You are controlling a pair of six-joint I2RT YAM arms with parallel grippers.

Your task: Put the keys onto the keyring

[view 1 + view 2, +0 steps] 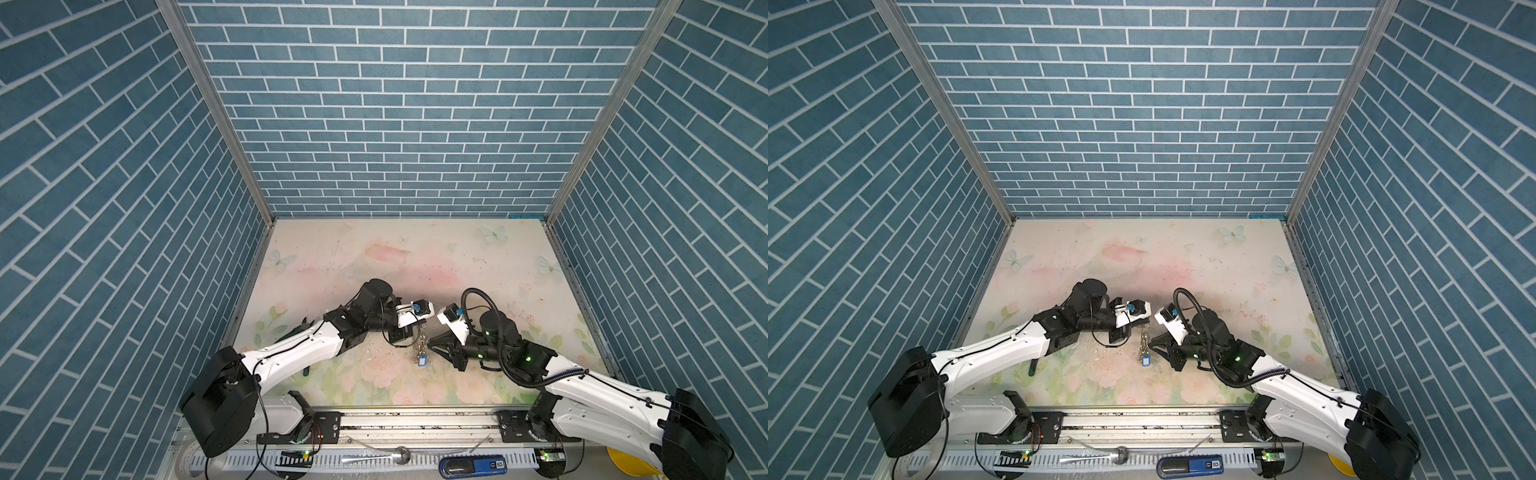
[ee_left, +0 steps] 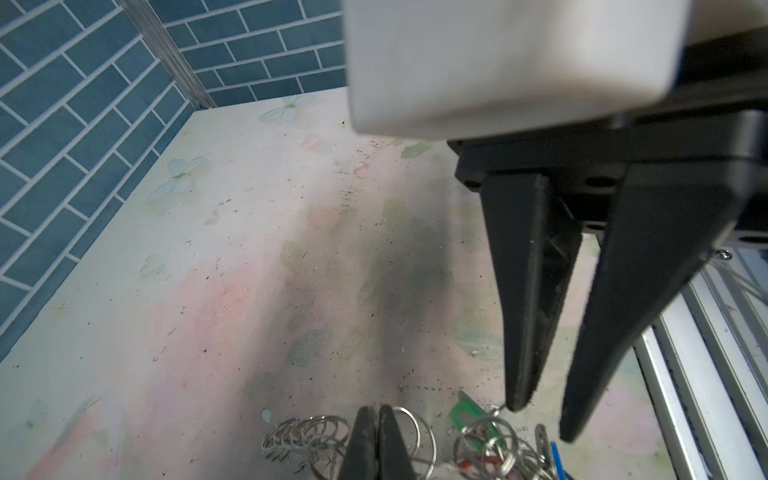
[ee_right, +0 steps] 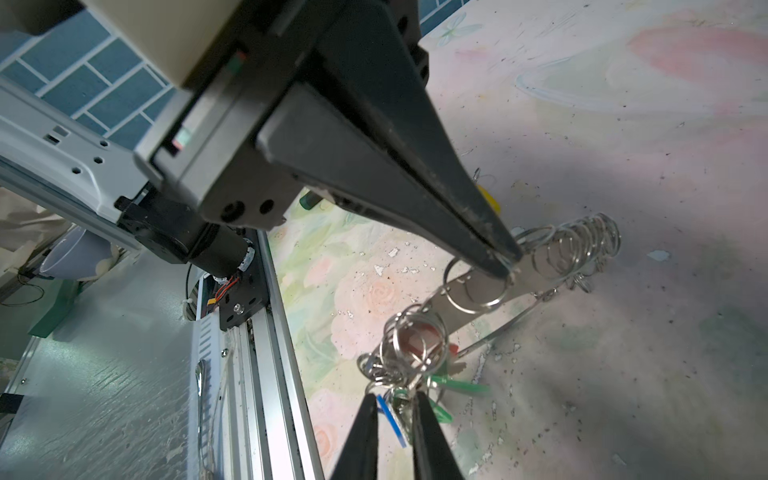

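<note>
The keyring (image 3: pixel 469 291), a flat smooth band strung with coils of thin wire rings, is held over the flowered table (image 3: pixel 623 124) by the left gripper (image 3: pixel 505 259). Its tapered black fingers are pressed together on one silver ring. The keys (image 3: pixel 401 392) are bunched at the band's lower end (a blue plastic tag (image 3: pixel 390 419) foremost). The right gripper (image 3: pixel 394 399) is set narrowly apart around them; whether they are pinched cannot be told.

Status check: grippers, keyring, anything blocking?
Left gripper shut on keyring. Right gripper jaws apart, straddling keys. Keys bunched among keyring's small rings; nothing else in the way.
</note>
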